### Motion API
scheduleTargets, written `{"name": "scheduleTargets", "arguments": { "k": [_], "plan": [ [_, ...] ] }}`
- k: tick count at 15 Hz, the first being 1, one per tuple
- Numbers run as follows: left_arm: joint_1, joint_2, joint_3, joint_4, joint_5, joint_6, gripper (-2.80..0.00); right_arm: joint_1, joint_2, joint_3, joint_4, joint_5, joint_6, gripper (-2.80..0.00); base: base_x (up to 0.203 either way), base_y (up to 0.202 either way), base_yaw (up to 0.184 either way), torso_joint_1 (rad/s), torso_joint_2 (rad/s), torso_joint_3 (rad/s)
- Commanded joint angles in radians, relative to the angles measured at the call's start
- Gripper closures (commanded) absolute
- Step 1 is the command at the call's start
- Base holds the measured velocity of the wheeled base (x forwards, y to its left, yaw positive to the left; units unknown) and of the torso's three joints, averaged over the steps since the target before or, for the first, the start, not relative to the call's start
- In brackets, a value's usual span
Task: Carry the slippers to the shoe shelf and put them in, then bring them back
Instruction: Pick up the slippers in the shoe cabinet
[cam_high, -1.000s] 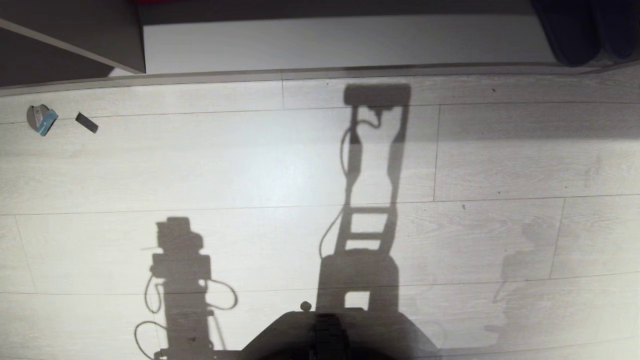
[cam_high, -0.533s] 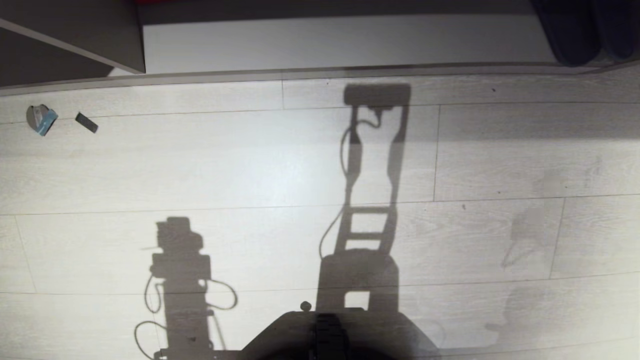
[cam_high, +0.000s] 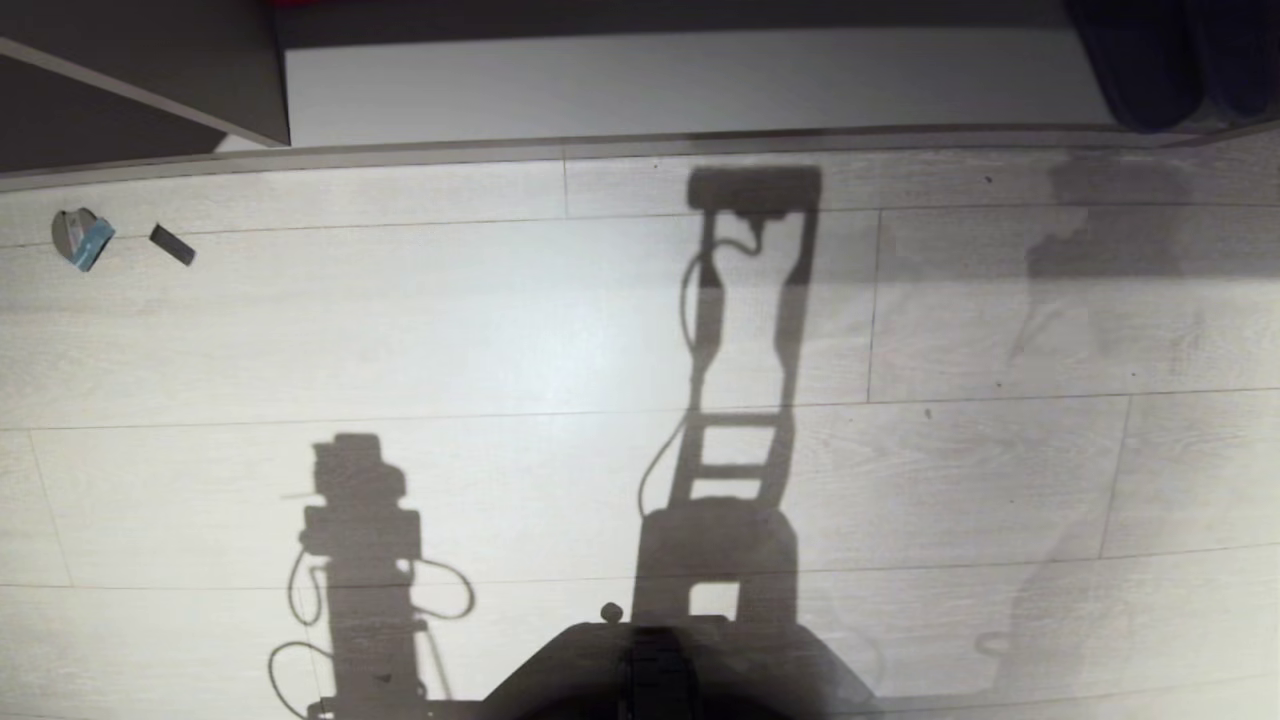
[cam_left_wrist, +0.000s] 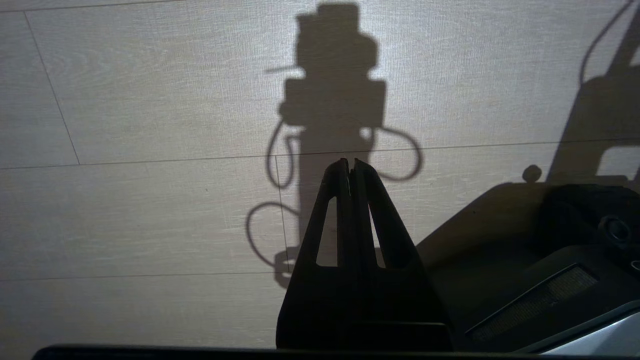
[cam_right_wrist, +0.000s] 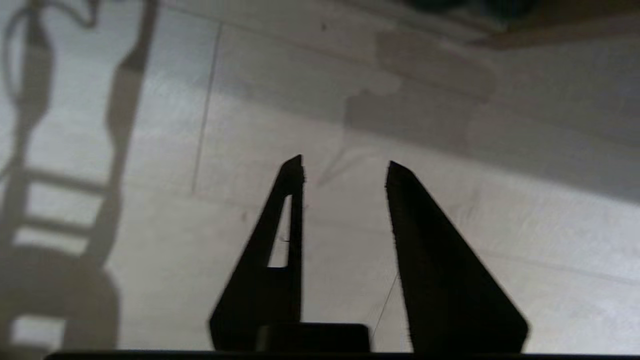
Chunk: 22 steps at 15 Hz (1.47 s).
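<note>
Head view shows the slippers (cam_high: 1165, 60), two dark rounded toes side by side on the shoe shelf's (cam_high: 680, 90) smooth pale base board at the far right, edged by a thin dark strip against the wood-grain floor (cam_high: 500, 330). Left wrist view shows the left gripper (cam_left_wrist: 350, 165), thin black tapered jaws pressed together over the floor. Right wrist view shows the right gripper (cam_right_wrist: 345, 175), jaws spread and empty.
</note>
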Motion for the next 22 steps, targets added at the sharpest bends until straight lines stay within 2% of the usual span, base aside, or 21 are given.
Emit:
{"name": "scheduleTargets", "arguments": {
  "k": [1,2,4,5,7,11,15,17,22],
  "plan": [
    [0.000,-0.001,0.000,0.000,0.000,-0.001,0.00,-0.018,0.250,-0.046,-0.204,-0.013,-0.023,-2.80,0.000,0.000,0.000,0.000,0.00,0.000],
    [0.000,-0.001,0.000,0.000,0.000,0.000,0.00,-0.023,0.305,-0.078,-0.281,-0.018,-0.031,-2.80,0.000,0.000,0.000,0.000,0.00,0.000],
    [0.000,0.001,0.000,0.000,0.000,-0.001,0.00,-0.032,0.351,-0.168,-0.344,-0.023,-0.038,-2.80,0.000,0.000,0.000,0.000,0.00,0.000],
    [0.000,-0.001,0.000,0.000,0.000,-0.001,0.00,-0.034,0.381,-0.207,-0.356,-0.027,-0.023,-2.80,0.000,0.000,0.000,0.000,0.00,0.000],
    [0.000,0.001,0.000,0.000,0.000,-0.003,0.00,-0.077,0.419,-0.269,-0.417,-0.041,0.073,-2.80,0.000,0.000,0.000,0.000,0.00,0.000],
    [0.000,0.001,0.000,0.000,0.000,-0.003,0.00,-0.091,0.493,-0.374,-0.516,-0.045,0.113,-2.80,0.000,0.000,0.000,0.000,0.00,0.000],
    [0.000,-0.001,0.000,0.000,0.000,-0.004,0.00,-0.105,0.555,-0.448,-0.530,-0.043,0.122,-2.80,0.000,0.000,0.000,0.000,0.00,0.000],
    [0.000,-0.001,0.000,0.000,0.000,-0.006,0.00,-0.108,0.597,-0.503,-0.567,-0.041,0.171,-2.80,0.000,0.000,0.000,0.000,0.00,0.000],
    [0.000,0.001,0.000,0.000,0.000,-0.006,0.00,-0.141,0.670,-0.561,-0.577,-0.037,0.189,-2.80,0.000,0.000,0.000,0.000,0.00,0.000]
  ]
}}
